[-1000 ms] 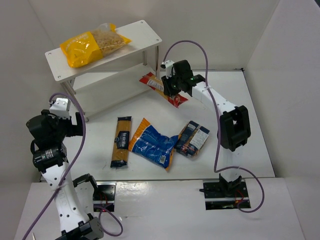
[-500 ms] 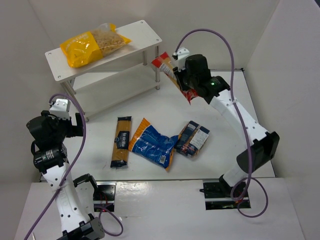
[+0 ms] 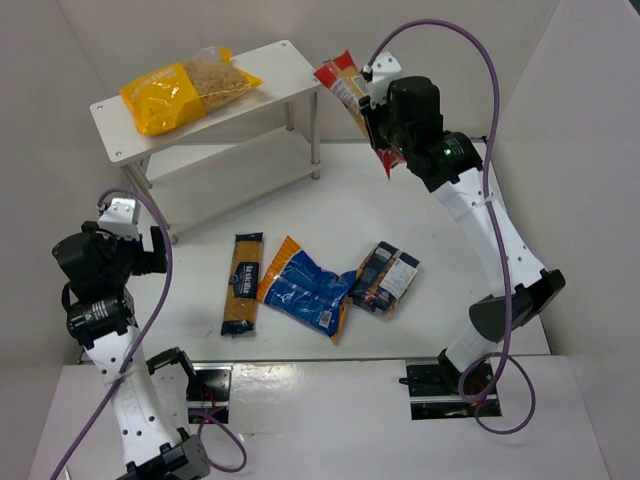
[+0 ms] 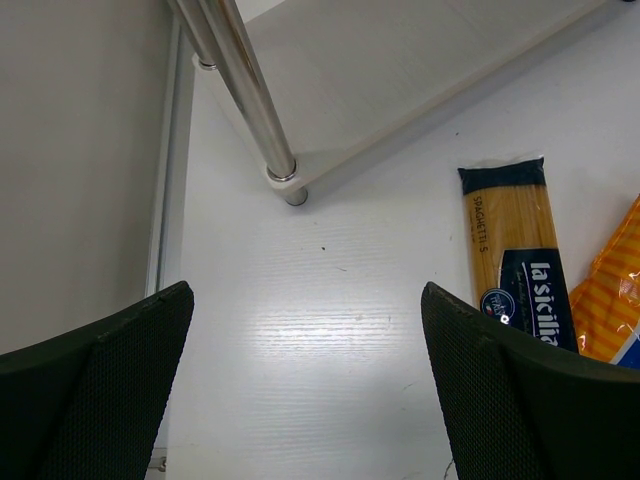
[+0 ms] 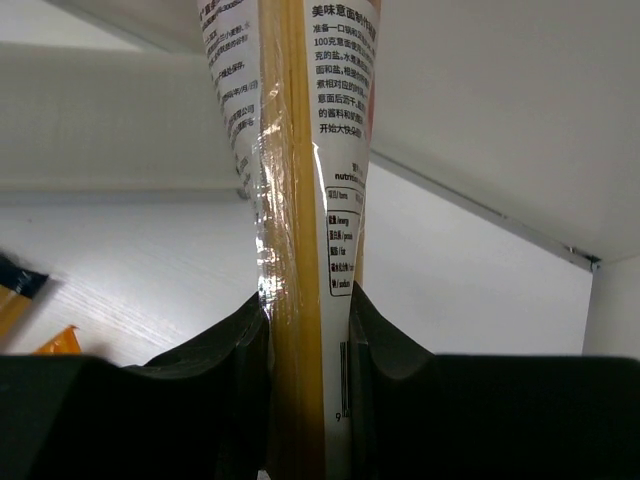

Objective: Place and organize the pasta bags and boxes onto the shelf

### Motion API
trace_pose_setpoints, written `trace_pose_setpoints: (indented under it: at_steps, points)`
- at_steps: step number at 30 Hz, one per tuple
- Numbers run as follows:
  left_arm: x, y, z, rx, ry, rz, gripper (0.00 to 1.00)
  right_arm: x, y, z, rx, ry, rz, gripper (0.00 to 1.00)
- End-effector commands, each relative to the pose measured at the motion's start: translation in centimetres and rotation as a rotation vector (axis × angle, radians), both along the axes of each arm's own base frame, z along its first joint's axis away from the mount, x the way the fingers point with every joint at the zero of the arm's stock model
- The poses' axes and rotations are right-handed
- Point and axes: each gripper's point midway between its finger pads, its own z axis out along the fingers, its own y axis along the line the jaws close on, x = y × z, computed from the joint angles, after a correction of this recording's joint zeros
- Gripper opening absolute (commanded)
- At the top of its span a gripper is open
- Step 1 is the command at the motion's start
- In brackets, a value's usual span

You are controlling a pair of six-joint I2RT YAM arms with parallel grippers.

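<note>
My right gripper is shut on the long red-and-clear spaghetti bag and holds it in the air just right of the shelf's top board; in the right wrist view the bag stands between my fingers. The yellow-and-clear macaroni bag lies on the top board. The black-and-yellow spaghetti pack, the blue bag and the dark navy pack lie on the table. My left gripper is open and empty above the table near a shelf leg; the spaghetti pack shows to its right.
White walls enclose the table on the left, back and right. The shelf's lower board is bare. The right arm's purple cable loops high above the back right corner.
My right gripper has lifted the red-and-clear spaghetti bag off the table and carried it up and back, to beside the shelf's top right corner. The left arm has not moved.
</note>
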Motion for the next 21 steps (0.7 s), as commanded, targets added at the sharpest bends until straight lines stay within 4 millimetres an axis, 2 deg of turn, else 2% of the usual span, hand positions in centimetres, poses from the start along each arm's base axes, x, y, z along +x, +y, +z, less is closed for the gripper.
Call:
trace_pose_setpoints:
  at_steps: [1,2,3,4,5,6,7,8,9,12,13,14,15,16,17,21]
  points:
    - [0.3,-0.1,0.6,-0.004,-0.031,-0.014,1.00,-0.5,1.4,11.0,0.151,-0.273,0.079,0.00]
    - [0.3,-0.1,0.6,-0.004,-0.031,-0.014,1.00,-0.8,1.6,12.9,0.173,-0.312,0.098,0.00]
    - [0.2,0.1,0.6,-0.003,-0.031,-0.005,1.00,-0.9,2.4,13.2,0.178,-0.309,0.140,0.00]
    - [0.2,0.1,0.6,-0.003,-0.031,-0.005,1.00,-0.2,3.2,12.3,0.170,-0.282,0.160,0.00]
    - [0.2,0.1,0.6,-0.003,-0.031,-0.005,1.00,-0.6,3.6,14.0,0.189,-0.314,0.194,0.00]
    - [0.2,0.3,0.6,-0.003,-0.031,0.004,1.00,-0.6,4.0,14.3,0.192,-0.316,0.213,0.00]
    - [0.1,0.0,0.8,-0.001,-0.043,-0.006,1.00,0.4,4.9,13.4,0.186,-0.294,0.229,0.00]
    - [0.1,0.0,0.8,-0.001,-0.043,-0.006,1.00,-0.2,4.9,15.0,0.208,-0.317,0.247,0.00]
    - [0.0,-0.2,0.3,-0.014,-0.029,-0.016,1.00,-0.2,5.4,15.2,0.223,-0.309,0.282,0.00]
    - [-0.2,0.0,0.5,0.000,-0.038,-0.010,1.00,0.4,6.5,15.4,0.264,-0.281,0.331,0.00]
    - [-0.2,0.0,0.5,0.000,-0.038,-0.010,1.00,-1.4,5.5,19.0,0.297,-0.384,0.352,0.00]
    - [-0.2,0.0,0.5,0.000,-0.038,-0.010,1.00,0.8,6.7,16.0,0.287,-0.313,0.346,0.00]
    - [-0.2,0.0,0.5,0.000,-0.038,-0.010,1.00,1.3,6.7,15.8,0.285,-0.313,0.334,0.00]
    - [-0.2,0.0,0.5,0.000,-0.038,-0.010,1.00,1.0,7.2,15.7,0.288,-0.309,0.367,0.00]
    - [-0.2,-0.2,0.5,-0.003,-0.039,-0.018,1.00,1.7,7.4,15.2,0.302,-0.300,0.373,0.00]
    - [-0.2,0.0,0.5,-0.003,-0.040,-0.009,1.00,2.1,7.9,16.0,0.323,-0.339,0.389,0.00]
